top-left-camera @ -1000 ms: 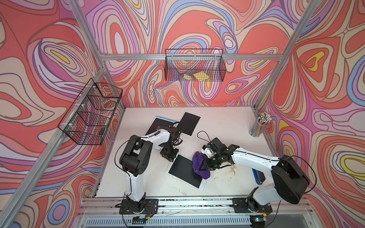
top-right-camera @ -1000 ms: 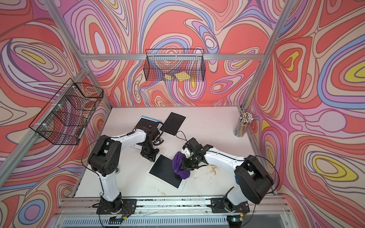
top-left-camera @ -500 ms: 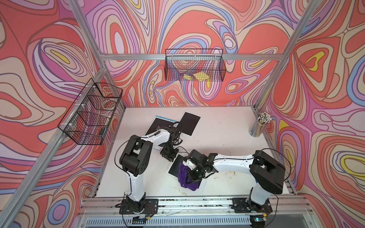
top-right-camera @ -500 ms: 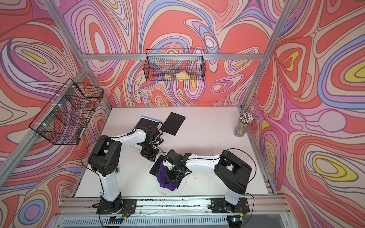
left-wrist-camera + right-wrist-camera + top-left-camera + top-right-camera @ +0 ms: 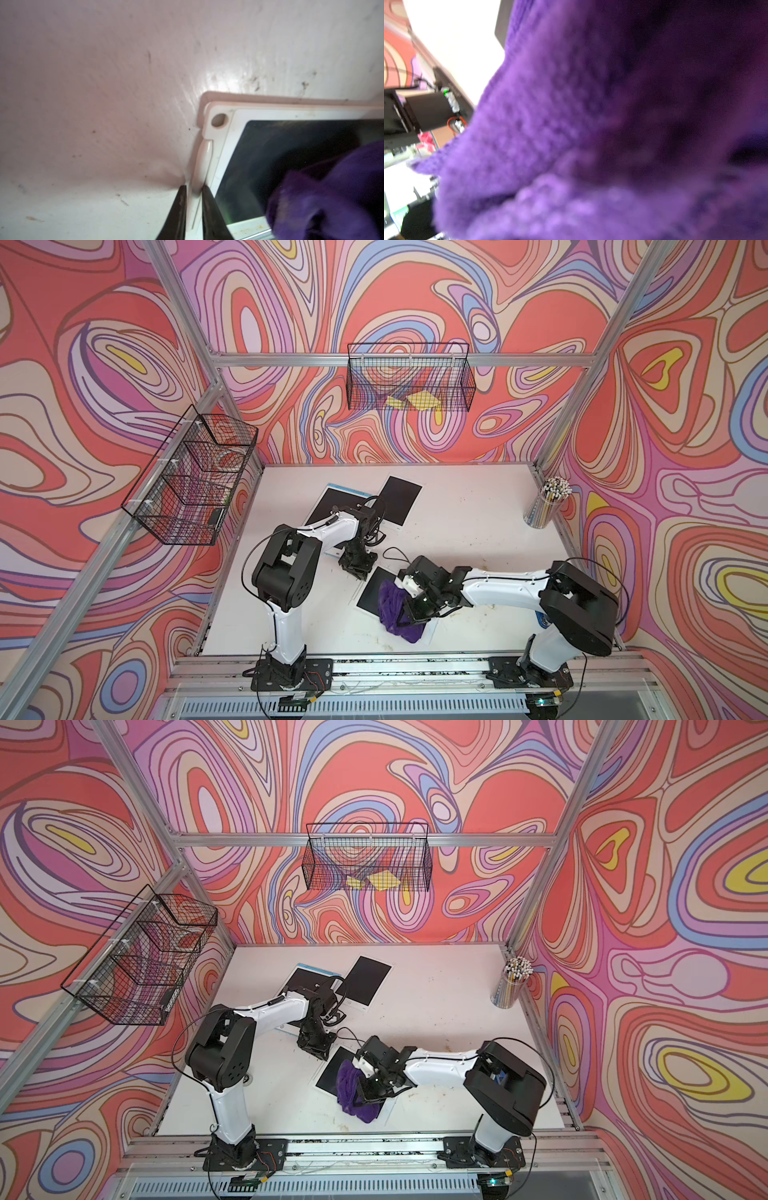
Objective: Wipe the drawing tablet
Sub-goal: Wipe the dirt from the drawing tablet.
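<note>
The drawing tablet [image 5: 370,593] [image 5: 330,1073], a black screen in a white frame, lies flat near the table's front middle. A crumpled purple cloth [image 5: 392,610] [image 5: 349,1088] rests on its right half and hangs over the near right corner. My right gripper [image 5: 409,612] [image 5: 368,1090] presses down into the cloth, shut on it. In the right wrist view the cloth [image 5: 591,124] fills the picture and hides the fingers. My left gripper [image 5: 358,568] [image 5: 194,187] is shut on the tablet's [image 5: 270,155] white left edge, with the cloth [image 5: 332,197] close by.
Two more black tablets [image 5: 401,499] [image 5: 332,506] lie at the back left, partly under the left arm. A cup of pencils [image 5: 548,504] stands at the right wall. Wire baskets [image 5: 409,379] [image 5: 195,481] hang on the walls. Brown stains [image 5: 490,608] mark the table under the right arm.
My right gripper has dragged the cloth across the tablet, leftward and toward the front, then moved back a little to the right. The left gripper has kept its hold without moving.
</note>
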Robot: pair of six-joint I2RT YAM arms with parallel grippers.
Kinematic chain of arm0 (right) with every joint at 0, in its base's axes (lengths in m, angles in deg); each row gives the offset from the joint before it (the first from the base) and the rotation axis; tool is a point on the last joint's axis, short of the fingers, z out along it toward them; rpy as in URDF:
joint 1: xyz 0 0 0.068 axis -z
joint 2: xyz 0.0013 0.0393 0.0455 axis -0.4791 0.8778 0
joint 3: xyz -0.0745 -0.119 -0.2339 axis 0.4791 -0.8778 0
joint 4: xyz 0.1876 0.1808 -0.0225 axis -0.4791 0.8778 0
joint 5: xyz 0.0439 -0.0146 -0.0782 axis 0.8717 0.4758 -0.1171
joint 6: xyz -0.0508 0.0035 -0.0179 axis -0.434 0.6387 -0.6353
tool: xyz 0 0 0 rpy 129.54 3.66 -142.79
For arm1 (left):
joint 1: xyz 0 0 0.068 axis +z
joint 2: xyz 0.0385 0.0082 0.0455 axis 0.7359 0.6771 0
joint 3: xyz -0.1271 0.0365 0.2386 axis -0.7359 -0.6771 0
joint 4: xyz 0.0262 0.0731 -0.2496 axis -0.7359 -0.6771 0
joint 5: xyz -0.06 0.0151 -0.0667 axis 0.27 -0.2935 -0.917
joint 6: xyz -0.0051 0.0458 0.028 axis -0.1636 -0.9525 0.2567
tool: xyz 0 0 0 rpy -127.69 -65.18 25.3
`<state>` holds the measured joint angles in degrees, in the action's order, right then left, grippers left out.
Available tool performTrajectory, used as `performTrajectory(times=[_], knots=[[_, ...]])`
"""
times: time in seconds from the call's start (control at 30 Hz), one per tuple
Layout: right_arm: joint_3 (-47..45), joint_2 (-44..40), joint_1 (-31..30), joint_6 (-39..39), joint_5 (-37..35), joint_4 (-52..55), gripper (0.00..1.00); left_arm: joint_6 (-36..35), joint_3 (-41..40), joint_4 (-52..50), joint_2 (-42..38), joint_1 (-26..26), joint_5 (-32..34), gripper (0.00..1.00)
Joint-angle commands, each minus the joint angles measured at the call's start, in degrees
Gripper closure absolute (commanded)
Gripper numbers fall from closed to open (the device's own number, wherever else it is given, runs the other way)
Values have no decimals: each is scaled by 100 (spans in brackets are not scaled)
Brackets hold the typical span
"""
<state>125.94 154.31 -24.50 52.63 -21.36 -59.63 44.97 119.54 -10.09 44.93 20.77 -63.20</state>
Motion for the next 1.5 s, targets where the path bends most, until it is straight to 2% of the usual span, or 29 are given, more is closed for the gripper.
performTrajectory(times=[0.0, 0.13, 0.17, 0.27, 0.4, 0.53, 0.77, 1.07, 1.17, 1.27, 1.37, 1.47], knots=[[-662, -372, 623, 52, -876, 1052, 100, -13, 81, -25, 82, -3, 69, 83], [-967, -1228, 1607, -126, -1314, 1654, 100, -13, 81, -32, 76, -3, 72, 83], [-894, -1468, 1697, -167, -1464, 1839, 100, -13, 81, -33, 71, -7, 72, 83], [-427, -2153, 1708, -257, -1830, 2322, 100, -13, 72, -23, 75, -3, 69, 83], [284, -2571, 1583, -477, -1257, 2532, 100, -6, 81, -32, 90, -2, 73, 83], [702, -2190, 918, -381, -541, 2191, 100, -12, 99, -41, 97, -7, 78, 83], [946, -872, -18, 203, -186, 619, 100, -4, 90, -39, 115, -2, 104, 83], [1148, 656, -427, 831, 183, -1011, 100, -9, 88, -41, 136, -9, 104, 82], [794, 876, -411, 1103, 263, -1416, 100, -13, 83, -41, 127, -2, 107, 83], [294, 710, -212, 1033, 19, -1136, 100, -8, 82, -36, 108, -3, 105, 82], [-499, 194, 321, 989, -112, -800, 100, -12, 81, -41, 110, -9, 104, 83], [-1101, -749, 1006, 697, -461, 124, 100, -13, 71, -33, 97, -9, 106, 83]])
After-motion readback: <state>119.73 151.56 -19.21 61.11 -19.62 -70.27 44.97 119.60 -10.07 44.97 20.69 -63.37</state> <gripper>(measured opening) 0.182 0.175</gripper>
